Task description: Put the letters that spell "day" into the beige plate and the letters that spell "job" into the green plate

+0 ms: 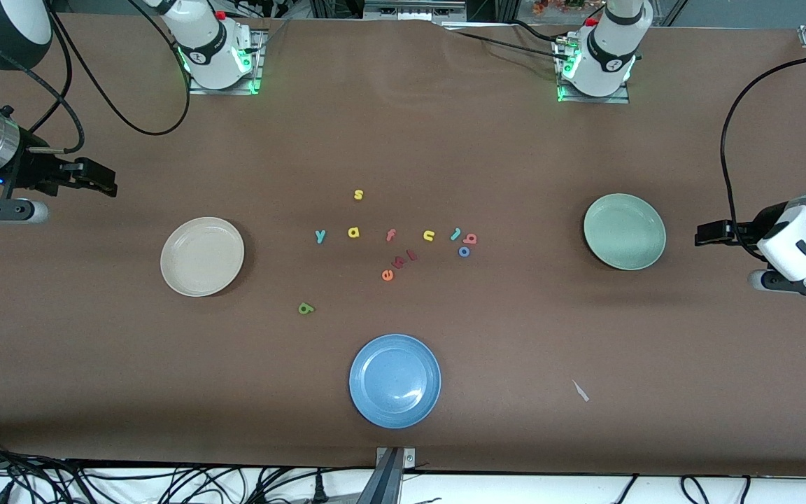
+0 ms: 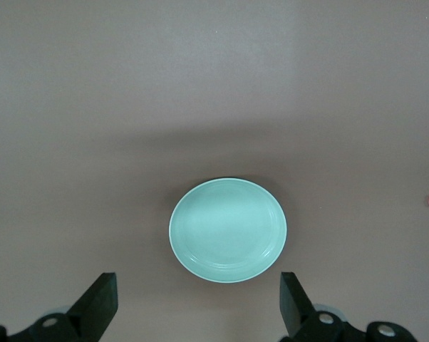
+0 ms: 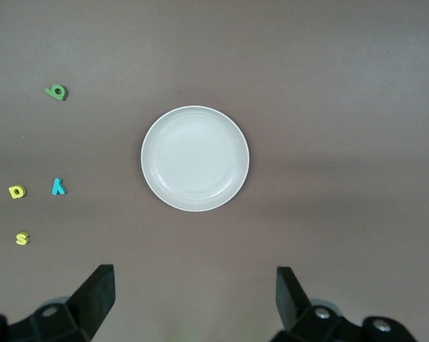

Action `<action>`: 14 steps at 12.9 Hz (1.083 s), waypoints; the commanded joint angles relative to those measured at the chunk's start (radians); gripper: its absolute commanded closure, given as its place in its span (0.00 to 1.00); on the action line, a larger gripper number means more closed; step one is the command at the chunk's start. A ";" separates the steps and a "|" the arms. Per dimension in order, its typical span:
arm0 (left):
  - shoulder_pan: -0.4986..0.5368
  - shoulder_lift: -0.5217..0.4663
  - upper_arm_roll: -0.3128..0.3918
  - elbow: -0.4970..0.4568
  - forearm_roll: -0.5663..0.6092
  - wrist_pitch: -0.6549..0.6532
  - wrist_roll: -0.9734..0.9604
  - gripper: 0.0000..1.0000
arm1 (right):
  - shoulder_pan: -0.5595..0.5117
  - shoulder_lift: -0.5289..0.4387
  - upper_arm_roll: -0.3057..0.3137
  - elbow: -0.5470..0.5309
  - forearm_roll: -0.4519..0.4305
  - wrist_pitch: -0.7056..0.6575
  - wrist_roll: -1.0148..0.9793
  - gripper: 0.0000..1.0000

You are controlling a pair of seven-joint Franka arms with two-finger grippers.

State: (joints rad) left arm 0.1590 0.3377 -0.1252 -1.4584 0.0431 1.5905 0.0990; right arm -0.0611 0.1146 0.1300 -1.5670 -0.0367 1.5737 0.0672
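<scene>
The beige plate (image 1: pixel 201 256) and green plate (image 1: pixel 624 232) are sitting bare, well apart, with 6 wanted letters lying between them on the table. The right gripper (image 3: pixel 193 296) and left gripper (image 2: pixel 199 299) are waiting spread wide, holding nothing. Risk: the j (image 1: pixel 455 234), b (image 1: pixel 471 239) and o (image 1: pixel 464 251) are crowding together, so 1 pinch may drag a neighbour.

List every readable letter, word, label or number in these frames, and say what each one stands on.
No printed words or numbers are readable. The only text is loose foam letters lying on the table:
"s", yellow
"y", teal
"a", yellow
"f", pink
"u", yellow
"j", teal
"b", pinkish-red
"o", blue
"e", orange
"d", green
Two reddish letters beside the "e": too small to read.
</scene>
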 commanded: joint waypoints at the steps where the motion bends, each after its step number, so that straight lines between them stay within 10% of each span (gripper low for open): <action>1: 0.004 -0.011 -0.002 -0.010 0.011 0.011 0.010 0.00 | 0.000 0.007 -0.004 0.024 0.023 -0.012 0.006 0.00; 14: 0.004 -0.011 -0.004 -0.011 0.011 0.008 0.007 0.00 | 0.000 0.022 -0.006 0.030 0.023 -0.014 0.000 0.00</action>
State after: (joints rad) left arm 0.1590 0.3377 -0.1252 -1.4584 0.0431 1.5909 0.0989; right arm -0.0615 0.1247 0.1278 -1.5669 -0.0358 1.5742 0.0672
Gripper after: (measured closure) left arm 0.000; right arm 0.000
